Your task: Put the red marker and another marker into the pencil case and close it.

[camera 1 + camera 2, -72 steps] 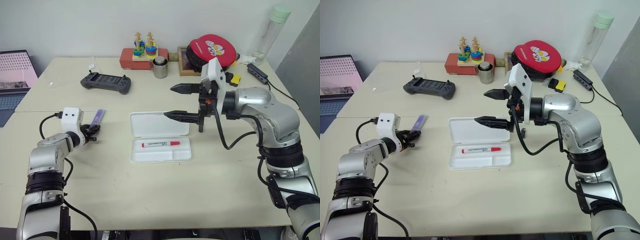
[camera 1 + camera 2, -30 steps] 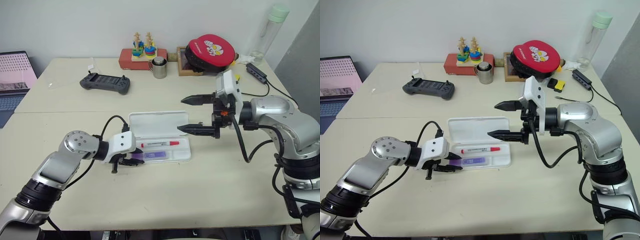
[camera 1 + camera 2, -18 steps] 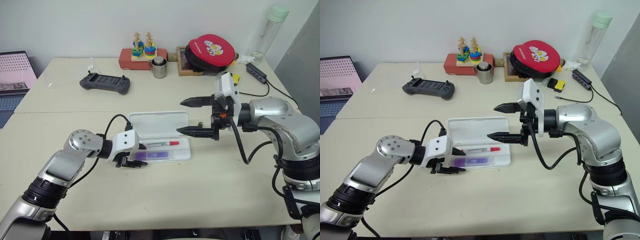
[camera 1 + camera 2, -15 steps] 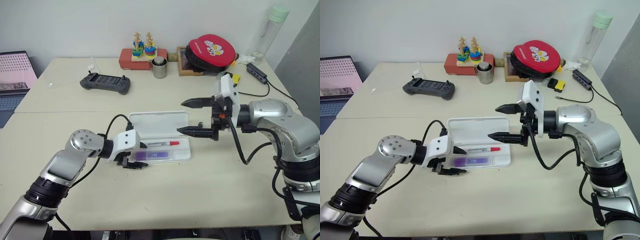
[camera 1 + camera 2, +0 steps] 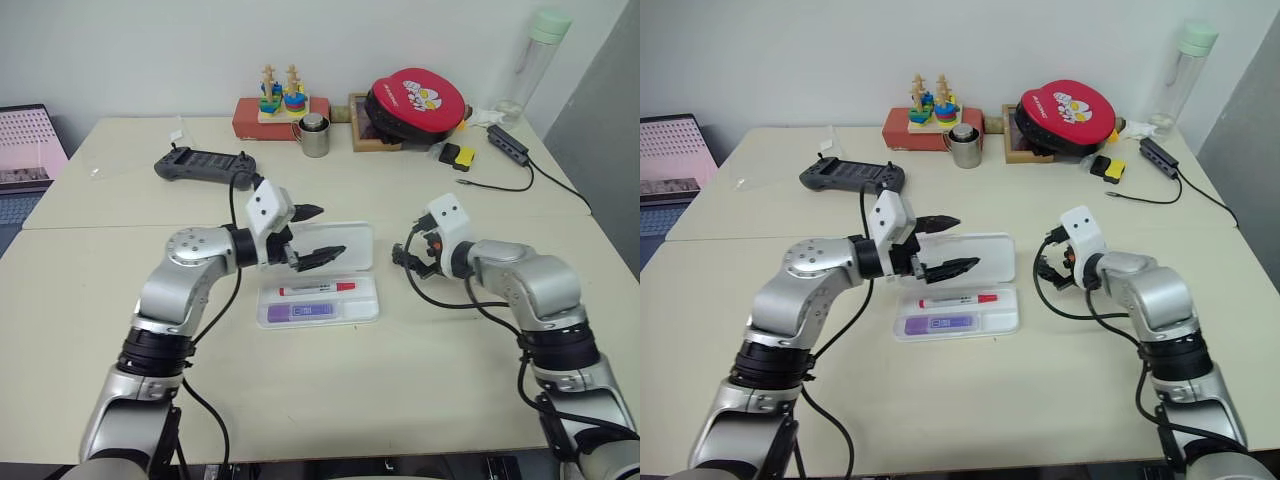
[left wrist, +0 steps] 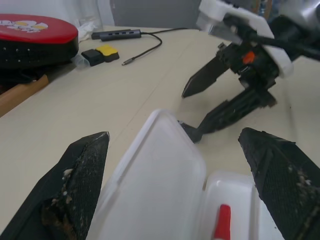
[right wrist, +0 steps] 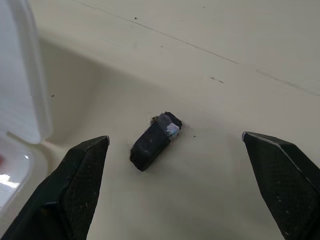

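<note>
**Both markers in the tray, lid up**

Cream table (image 5: 330,400) from the head view; pencil case (image 5: 318,300) open, red marker (image 5: 318,289) and another marker (image 5: 300,311) lying in its tray; my left gripper (image 5: 315,232) splayed above the lid; left wrist view: right gripper (image 6: 197,112) spread wide beside it; right wrist view: small black block (image 7: 154,140) between my parted fingers.

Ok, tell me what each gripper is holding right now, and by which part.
Nothing is held. The left gripper is open above the pencil case lid; the right gripper is open beside the case.
</note>
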`<action>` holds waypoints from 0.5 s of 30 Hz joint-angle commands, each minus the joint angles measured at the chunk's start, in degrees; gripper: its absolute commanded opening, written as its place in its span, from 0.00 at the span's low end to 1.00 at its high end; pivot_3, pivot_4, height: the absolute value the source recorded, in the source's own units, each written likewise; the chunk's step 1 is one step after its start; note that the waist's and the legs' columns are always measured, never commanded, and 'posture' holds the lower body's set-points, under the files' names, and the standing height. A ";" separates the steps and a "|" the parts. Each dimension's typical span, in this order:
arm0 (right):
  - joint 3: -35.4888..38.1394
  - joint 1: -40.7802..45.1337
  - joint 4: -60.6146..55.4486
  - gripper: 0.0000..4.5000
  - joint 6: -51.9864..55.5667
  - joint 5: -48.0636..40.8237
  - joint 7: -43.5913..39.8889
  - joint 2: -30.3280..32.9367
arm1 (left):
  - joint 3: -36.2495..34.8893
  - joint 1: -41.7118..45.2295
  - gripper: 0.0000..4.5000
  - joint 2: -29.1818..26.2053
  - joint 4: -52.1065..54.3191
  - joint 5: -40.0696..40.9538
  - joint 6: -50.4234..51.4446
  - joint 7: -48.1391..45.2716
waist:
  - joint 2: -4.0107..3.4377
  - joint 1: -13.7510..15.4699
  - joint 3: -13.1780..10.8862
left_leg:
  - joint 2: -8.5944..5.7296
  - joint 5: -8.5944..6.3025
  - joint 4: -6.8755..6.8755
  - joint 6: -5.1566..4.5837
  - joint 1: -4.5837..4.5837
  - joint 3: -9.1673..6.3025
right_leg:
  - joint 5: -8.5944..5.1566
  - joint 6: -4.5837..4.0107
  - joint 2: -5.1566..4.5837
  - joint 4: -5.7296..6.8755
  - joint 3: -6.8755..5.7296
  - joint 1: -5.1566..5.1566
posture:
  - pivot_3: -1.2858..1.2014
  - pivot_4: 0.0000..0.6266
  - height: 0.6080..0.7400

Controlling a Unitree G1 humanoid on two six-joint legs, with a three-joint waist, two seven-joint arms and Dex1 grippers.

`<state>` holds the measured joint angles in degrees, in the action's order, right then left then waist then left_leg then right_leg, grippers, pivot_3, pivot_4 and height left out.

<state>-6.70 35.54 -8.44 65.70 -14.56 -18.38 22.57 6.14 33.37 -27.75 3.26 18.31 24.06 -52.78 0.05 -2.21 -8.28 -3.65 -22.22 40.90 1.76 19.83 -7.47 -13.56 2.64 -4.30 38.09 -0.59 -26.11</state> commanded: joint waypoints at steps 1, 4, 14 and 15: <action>1.63 1.56 0.37 1.00 0.24 1.42 3.66 -3.06 | 0.84 1.44 0.99 0.92 3.37 0.11 0.60 1.03 | 0.00 -0.03 0.00 | -0.01 0.00 -0.01 0.00 0.00 0.00 | 0.00 0.00 0.00 -0.01 0.00 -0.01 | 0.52 0.24 1.00; 0.50 1.72 2.29 1.00 -0.76 2.95 5.47 -4.61 | 1.63 1.89 0.99 1.00 2.45 -0.69 0.32 0.98 | 0.00 -0.13 0.00 | -0.02 0.00 -0.01 0.00 0.00 -0.01 | 0.00 0.00 0.01 -0.01 -0.01 -0.01 | 0.52 0.24 1.00; -2.06 1.53 4.46 0.68 -2.54 6.63 6.41 -4.94 | 1.82 2.00 1.00 1.11 1.57 -1.65 -0.90 1.21 | -0.01 -0.29 0.01 | -0.02 0.00 -0.01 0.00 -0.03 0.00 | 0.00 0.00 0.01 0.00 -0.01 0.01 | 0.52 0.24 1.00; -1.96 1.62 4.46 0.62 -2.49 6.62 6.32 -4.91 | 1.85 1.98 1.00 1.12 1.56 -1.72 -0.97 1.18 | -0.01 -0.27 0.01 | -0.03 0.00 -0.01 0.00 -0.03 0.00 | 0.00 0.00 0.01 0.00 -0.01 0.01 | 0.52 0.24 1.00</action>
<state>-10.18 36.28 -3.47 63.89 -8.64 -12.38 17.45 8.62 34.46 -26.64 3.89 16.62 24.28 -51.83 0.04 -2.47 -8.27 -3.68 -22.22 40.89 1.76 19.80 -7.47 -13.56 2.64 -4.29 38.09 -0.60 -26.10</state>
